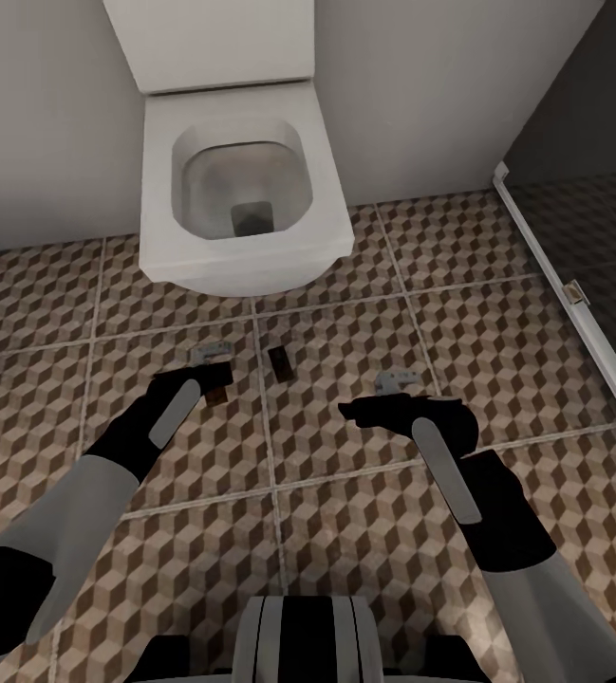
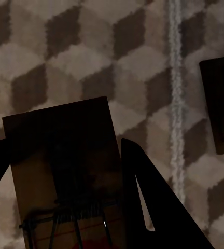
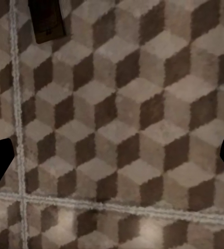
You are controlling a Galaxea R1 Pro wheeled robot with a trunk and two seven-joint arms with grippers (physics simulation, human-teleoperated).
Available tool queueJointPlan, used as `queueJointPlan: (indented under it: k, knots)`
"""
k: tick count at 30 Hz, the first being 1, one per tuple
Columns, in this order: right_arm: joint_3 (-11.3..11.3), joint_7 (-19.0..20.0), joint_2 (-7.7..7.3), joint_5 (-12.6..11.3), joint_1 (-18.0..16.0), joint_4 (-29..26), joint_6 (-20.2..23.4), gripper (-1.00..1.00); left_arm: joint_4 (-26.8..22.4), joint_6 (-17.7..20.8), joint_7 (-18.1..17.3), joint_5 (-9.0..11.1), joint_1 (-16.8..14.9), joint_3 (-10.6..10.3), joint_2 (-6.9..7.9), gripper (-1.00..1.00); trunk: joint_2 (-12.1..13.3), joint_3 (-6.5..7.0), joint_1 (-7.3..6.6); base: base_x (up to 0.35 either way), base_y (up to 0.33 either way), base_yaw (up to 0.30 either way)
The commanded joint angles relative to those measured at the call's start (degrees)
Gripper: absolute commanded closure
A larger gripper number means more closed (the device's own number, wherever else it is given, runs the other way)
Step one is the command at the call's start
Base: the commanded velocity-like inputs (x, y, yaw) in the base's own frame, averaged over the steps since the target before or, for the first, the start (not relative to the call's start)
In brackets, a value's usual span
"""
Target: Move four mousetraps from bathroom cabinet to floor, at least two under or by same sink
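So the left gripper (image 1: 214, 376) is hanging low over the bathroom floor (image 1: 345, 531) just in front of the toilet (image 1: 241, 190), and it's pinching a mousetrap (image 2: 65, 171) between its fingers, the tan board with the dark wire and a bit of red showing in the left wrist view. A second mousetrap (image 1: 279, 360) lies flat on the tiles just right of the grout line, between the two arms. The right gripper (image 1: 369, 410) is on the right with its fingers spread wide and nothing between them.
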Motion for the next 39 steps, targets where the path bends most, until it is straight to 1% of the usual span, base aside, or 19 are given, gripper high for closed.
queueJointPlan:
  k: [1,15,22,33,36,39]
  knots:
    - [0.12,-0.60,-0.05,-0.56,-0.09,0.02,0.13,-1.00,-0.10,0.12,0.59,0.38,-0.06,-0.32,0.05,1.00,-0.01,-0.03,-0.01,0.000,0.000,0.000]
    - [0.16,-0.60,0.01,-0.56,-0.16,0.42,0.13,-1.00,0.13,-0.09,0.40,0.28,-0.12,-0.44,-0.37,1.00,-0.01,-0.03,-0.01,0.000,0.000,0.000]
    - [0.17,-0.62,0.05,-0.56,-0.16,0.43,0.13,-1.00,0.34,-0.21,0.27,0.27,-0.82,-0.46,-0.69,1.00,-0.01,-0.03,-0.01,0.000,0.000,0.000]
    - [0.18,-0.61,0.04,-0.56,-0.16,0.44,0.13,-1.00,0.50,-0.23,0.24,0.27,-1.55,-0.81,-0.78,1.00,-0.01,-0.03,-0.01,0.000,0.000,0.000]
    - [0.18,-0.60,0.08,-0.56,-0.16,0.44,0.13,-1.00,0.51,-0.23,0.24,0.27,-1.72,-1.20,-0.81,1.00,-0.01,-0.03,-0.01,0.000,0.000,0.000]
    - [0.18,-0.60,0.12,-0.56,-0.16,0.44,0.13,-1.00,0.80,-0.46,0.22,0.29,-1.81,-2.34,-0.90,1.00,-0.01,-0.03,-0.01,0.000,0.000,0.000]
